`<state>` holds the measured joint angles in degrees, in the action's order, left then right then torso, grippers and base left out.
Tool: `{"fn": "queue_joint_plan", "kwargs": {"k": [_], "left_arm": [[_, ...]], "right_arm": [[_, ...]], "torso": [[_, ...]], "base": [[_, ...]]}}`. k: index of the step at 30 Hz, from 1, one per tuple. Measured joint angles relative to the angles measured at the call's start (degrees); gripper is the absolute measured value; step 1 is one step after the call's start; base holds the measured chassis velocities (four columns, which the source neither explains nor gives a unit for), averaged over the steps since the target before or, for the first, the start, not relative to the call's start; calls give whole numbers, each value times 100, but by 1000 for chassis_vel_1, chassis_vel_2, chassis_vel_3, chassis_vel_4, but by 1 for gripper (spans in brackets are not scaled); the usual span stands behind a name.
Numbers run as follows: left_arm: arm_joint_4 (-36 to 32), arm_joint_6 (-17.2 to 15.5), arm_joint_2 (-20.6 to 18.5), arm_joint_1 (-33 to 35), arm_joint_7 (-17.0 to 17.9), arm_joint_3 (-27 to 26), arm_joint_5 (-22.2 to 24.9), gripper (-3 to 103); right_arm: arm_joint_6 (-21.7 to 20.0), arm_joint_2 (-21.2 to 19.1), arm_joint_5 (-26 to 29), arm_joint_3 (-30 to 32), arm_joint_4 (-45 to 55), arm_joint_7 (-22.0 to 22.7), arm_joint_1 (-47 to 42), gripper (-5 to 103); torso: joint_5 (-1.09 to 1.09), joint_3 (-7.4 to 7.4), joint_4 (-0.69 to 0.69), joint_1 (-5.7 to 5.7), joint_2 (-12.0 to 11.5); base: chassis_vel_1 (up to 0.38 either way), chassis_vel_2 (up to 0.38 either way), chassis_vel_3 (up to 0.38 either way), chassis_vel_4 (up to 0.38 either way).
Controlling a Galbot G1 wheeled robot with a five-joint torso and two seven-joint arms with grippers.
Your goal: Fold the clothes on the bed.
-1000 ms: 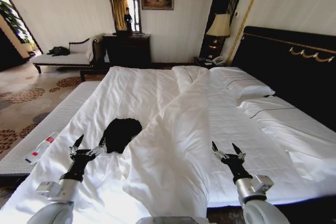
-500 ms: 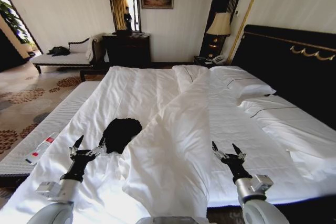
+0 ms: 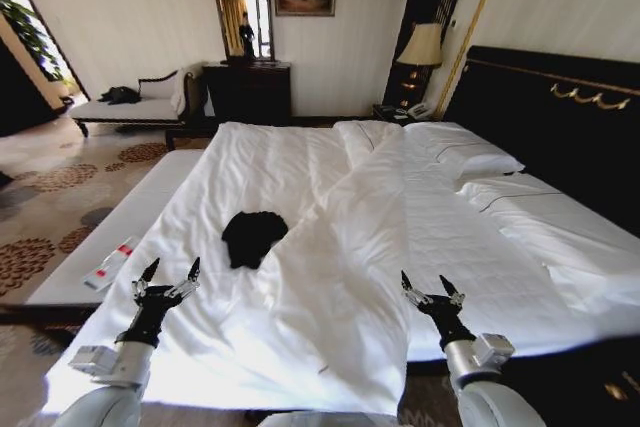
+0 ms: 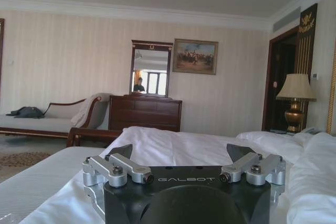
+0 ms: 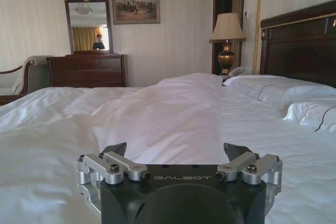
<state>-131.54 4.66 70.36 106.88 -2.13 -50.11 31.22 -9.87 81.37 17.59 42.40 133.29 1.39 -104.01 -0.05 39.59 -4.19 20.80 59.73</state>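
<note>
Approach step: both tools, left [image 3: 168, 277] and right [image 3: 431, 288], hover wide apart over the bed [image 3: 450, 237]. Next, reach the crumpled shirt [image 3: 252, 236].

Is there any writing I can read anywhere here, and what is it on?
"GALBOT" on the black body of the left claw.
"GALBOT" on the black body of the right claw.
The black T-shirt on the bed: any lettering would be too small to read.
</note>
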Motion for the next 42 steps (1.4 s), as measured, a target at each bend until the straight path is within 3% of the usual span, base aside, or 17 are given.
{"fn": "queue_joint_plan", "kwargs": {"k": [8,42], "left_arm": [[-3,0,2,-5,1,9,-8,100],[21,51,64,46,-17,-2,-63,99]], "right_arm": [[9,15,-66,-17,-10,10,-9,100],[2,3,-181,-76,15,38,-29,100]], "torso": [[10,9,-1,16,-11],[7,5,-1,8,-6]], "base": [[45,41,-43,-38],[79,90,-78,-90]]}}
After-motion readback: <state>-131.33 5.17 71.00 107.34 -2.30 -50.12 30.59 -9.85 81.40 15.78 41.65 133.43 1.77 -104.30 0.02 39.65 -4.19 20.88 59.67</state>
